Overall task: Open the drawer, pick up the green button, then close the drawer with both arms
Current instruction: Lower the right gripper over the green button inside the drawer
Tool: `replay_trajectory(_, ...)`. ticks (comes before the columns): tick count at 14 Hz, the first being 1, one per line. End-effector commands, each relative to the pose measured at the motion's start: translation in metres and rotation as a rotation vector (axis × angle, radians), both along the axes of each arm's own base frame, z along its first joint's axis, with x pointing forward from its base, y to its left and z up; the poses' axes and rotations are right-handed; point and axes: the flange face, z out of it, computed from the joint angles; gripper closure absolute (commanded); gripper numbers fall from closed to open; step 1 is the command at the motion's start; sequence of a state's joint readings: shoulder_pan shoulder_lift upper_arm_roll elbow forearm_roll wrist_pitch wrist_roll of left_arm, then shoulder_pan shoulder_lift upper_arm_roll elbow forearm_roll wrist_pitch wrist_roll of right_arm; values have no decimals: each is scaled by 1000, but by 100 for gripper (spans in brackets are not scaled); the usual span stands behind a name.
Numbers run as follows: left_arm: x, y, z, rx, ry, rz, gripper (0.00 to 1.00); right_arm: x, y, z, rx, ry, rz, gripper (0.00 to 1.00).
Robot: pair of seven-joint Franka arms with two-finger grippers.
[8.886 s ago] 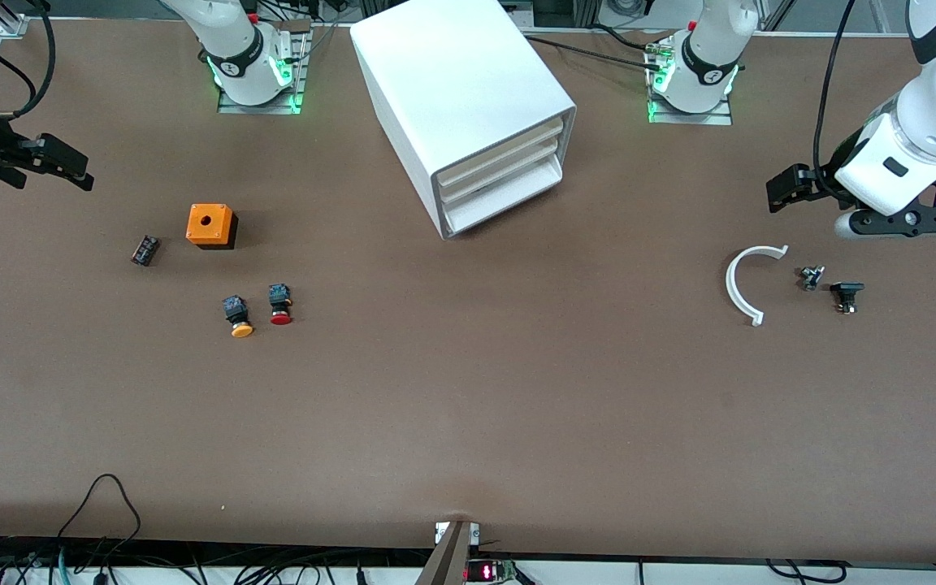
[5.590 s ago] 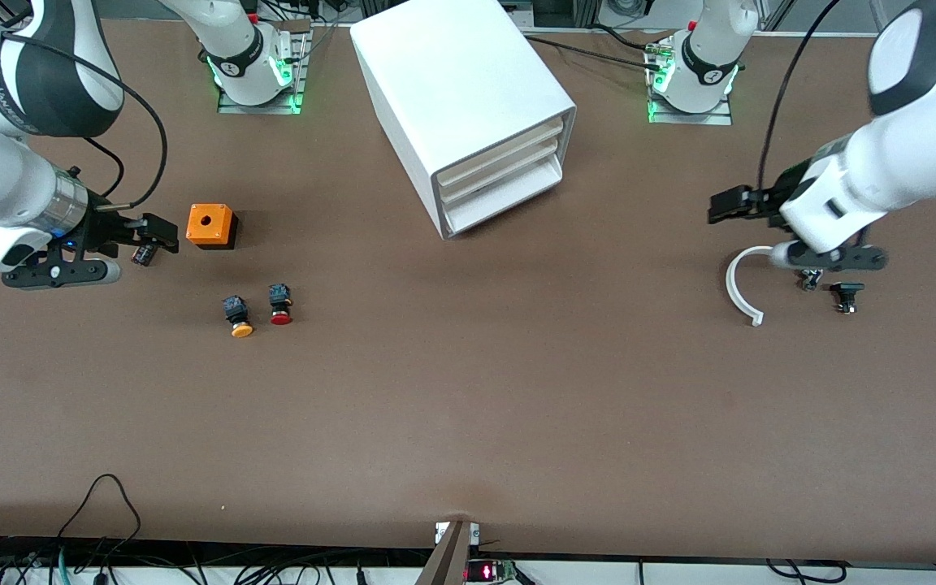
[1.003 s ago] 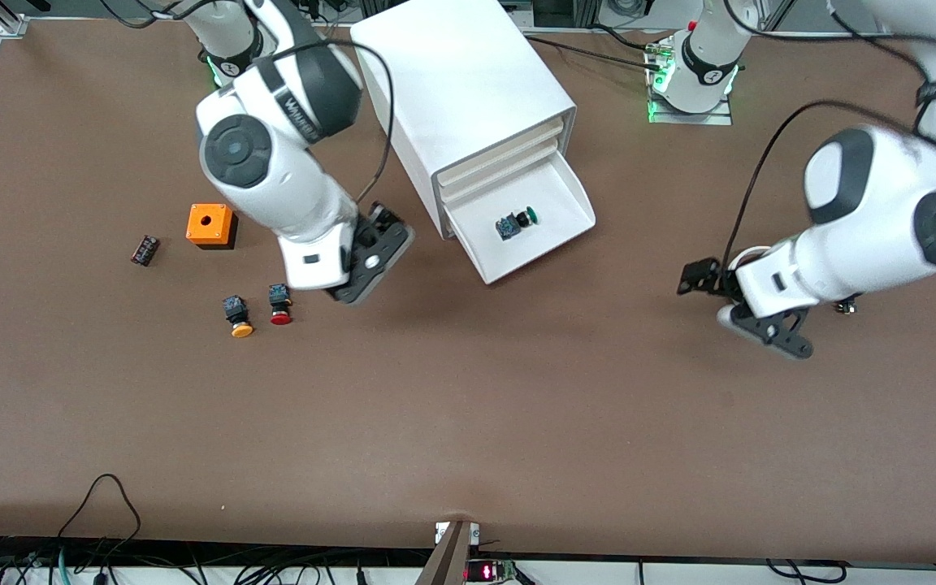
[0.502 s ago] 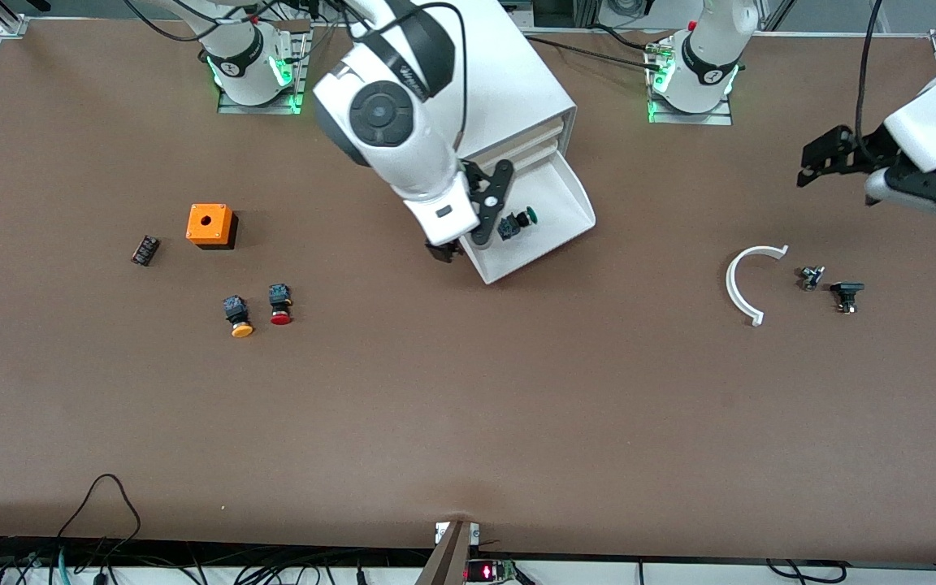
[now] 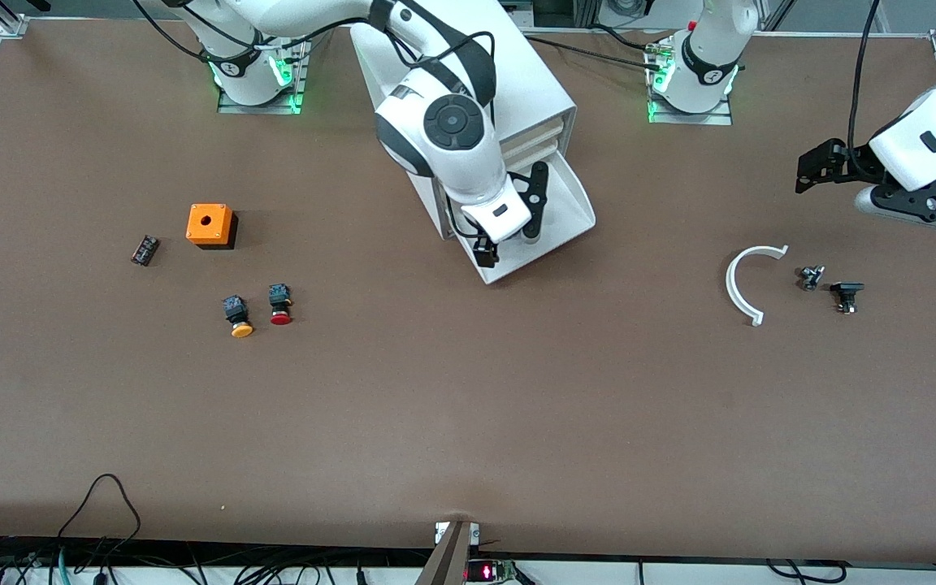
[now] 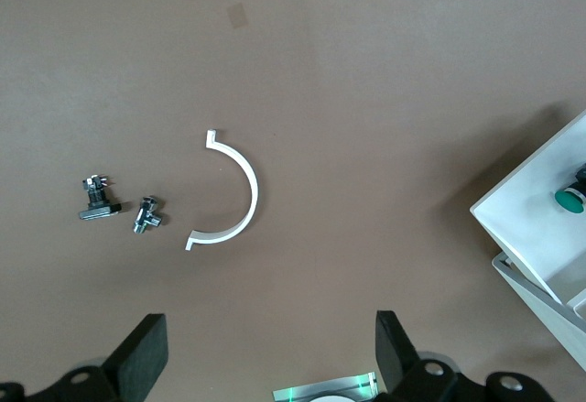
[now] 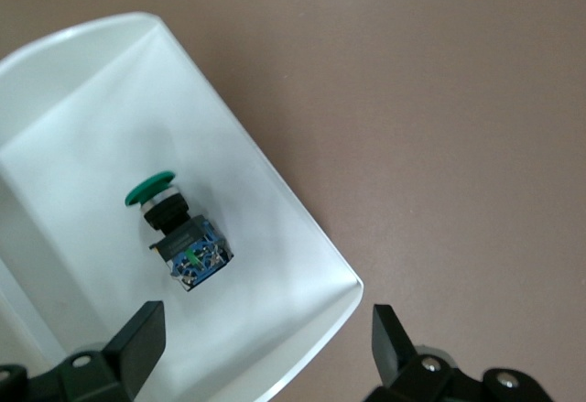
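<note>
The lowest drawer (image 5: pixel 578 218) stands pulled out of the white cabinet (image 5: pixel 452 73). The green-capped button (image 7: pixel 179 233) lies on its side in the drawer (image 7: pixel 275 191); my right arm hides it in the front view. My right gripper (image 5: pixel 509 242) hangs open over the drawer, and its fingers (image 7: pixel 142 333) straddle the drawer's front corner with the button a little ahead of them. My left gripper (image 5: pixel 816 165) is open and empty, up over the table at the left arm's end. Its view catches the drawer (image 6: pixel 536 228) and the button's cap (image 6: pixel 572 201).
Toward the right arm's end lie an orange box (image 5: pixel 210 224), a small black part (image 5: pixel 144 249), an orange-capped button (image 5: pixel 237 316) and a red-capped button (image 5: pixel 279 304). Under the left gripper lie a white curved piece (image 5: pixel 744 284) and two small metal parts (image 5: pixel 811 277) (image 5: pixel 846 294).
The right arm swung from beside the cabinet to over the open drawer and now covers the button in the front view. The left arm rose and drew back to its end of the table.
</note>
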State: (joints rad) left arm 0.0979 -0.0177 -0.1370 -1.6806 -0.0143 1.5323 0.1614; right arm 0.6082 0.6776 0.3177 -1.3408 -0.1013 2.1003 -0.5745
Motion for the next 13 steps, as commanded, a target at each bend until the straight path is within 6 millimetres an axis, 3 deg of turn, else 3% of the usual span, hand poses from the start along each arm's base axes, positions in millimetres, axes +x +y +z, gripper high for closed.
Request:
replay_trajectory(1, 10, 13, -8, 20, 6, 28, 0, -8, 14, -5, -42, -57, 162, 0)
replay_trajectory(4, 14, 33, -13, 10, -2, 67, 0, -14, 20, -10, -78, -107, 335, 0)
replay_trajectory(8, 15, 34, -12, 15, -4, 67, 0, -25, 28, -17, -89, -110, 413, 0)
replay_trajectory(13, 16, 28, -8, 26, -15, 53, 0, -45, 39, -54, -141, -91, 452, 0)
